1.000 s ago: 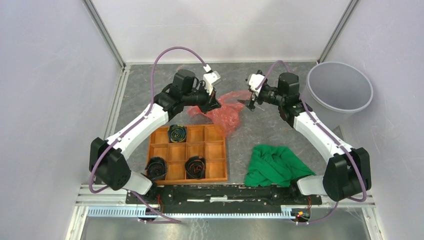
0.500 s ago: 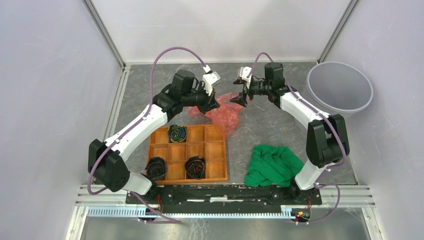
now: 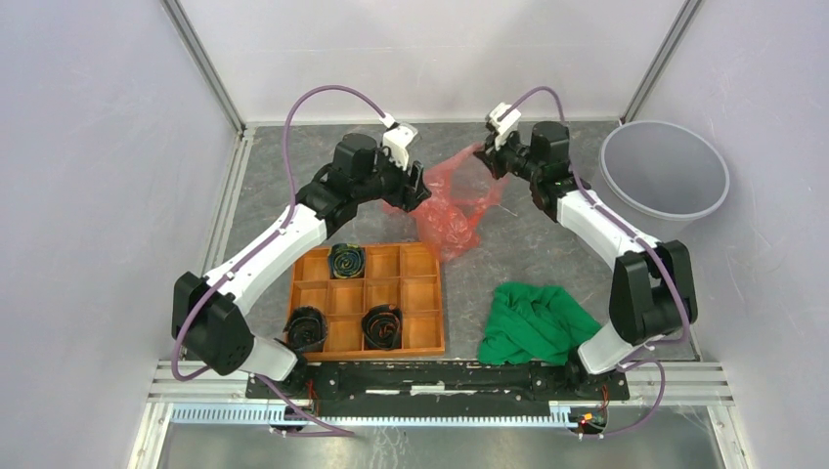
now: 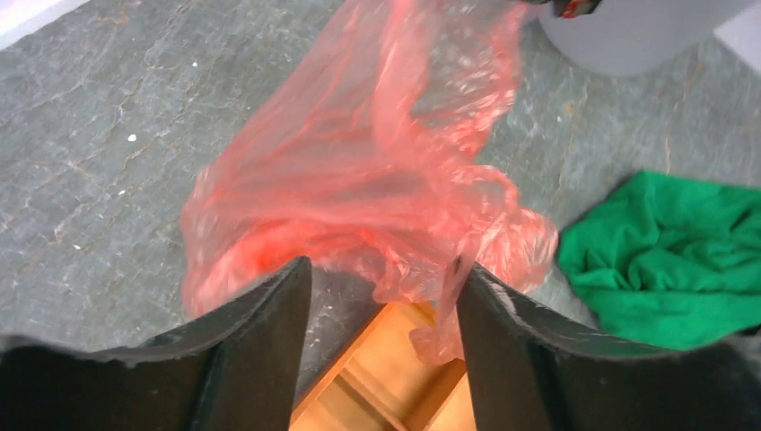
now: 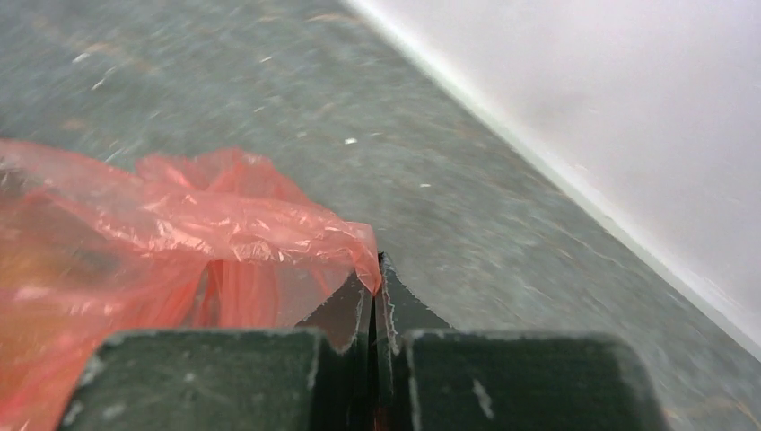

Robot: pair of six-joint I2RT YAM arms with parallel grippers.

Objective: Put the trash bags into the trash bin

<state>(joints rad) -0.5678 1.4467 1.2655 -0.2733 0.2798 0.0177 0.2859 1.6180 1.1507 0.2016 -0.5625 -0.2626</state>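
The right claw (image 5: 375, 301) is pressed together on a corner of the red trash bag (image 5: 206, 233), with the thin film pinched between its tips. From that corner the bag hangs stretched and wrinkled. Its lower folds are bunched on the grey stone-patterned surface (image 3: 528, 256), just beyond the far right corner of the orange wooden compartment tray (image 3: 420, 332).

On the bag's other side, the left claw (image 4: 381, 292) is spread wide and grips nothing. The film lies just ahead of its tips, with one fold close by a finger (image 4: 502, 341).

The light grey trash bin (image 3: 665, 147) stands upright in the far right corner, well apart from the bag. A crumpled green cloth (image 3: 536, 322) lies near the right arm's base, beside the tray.
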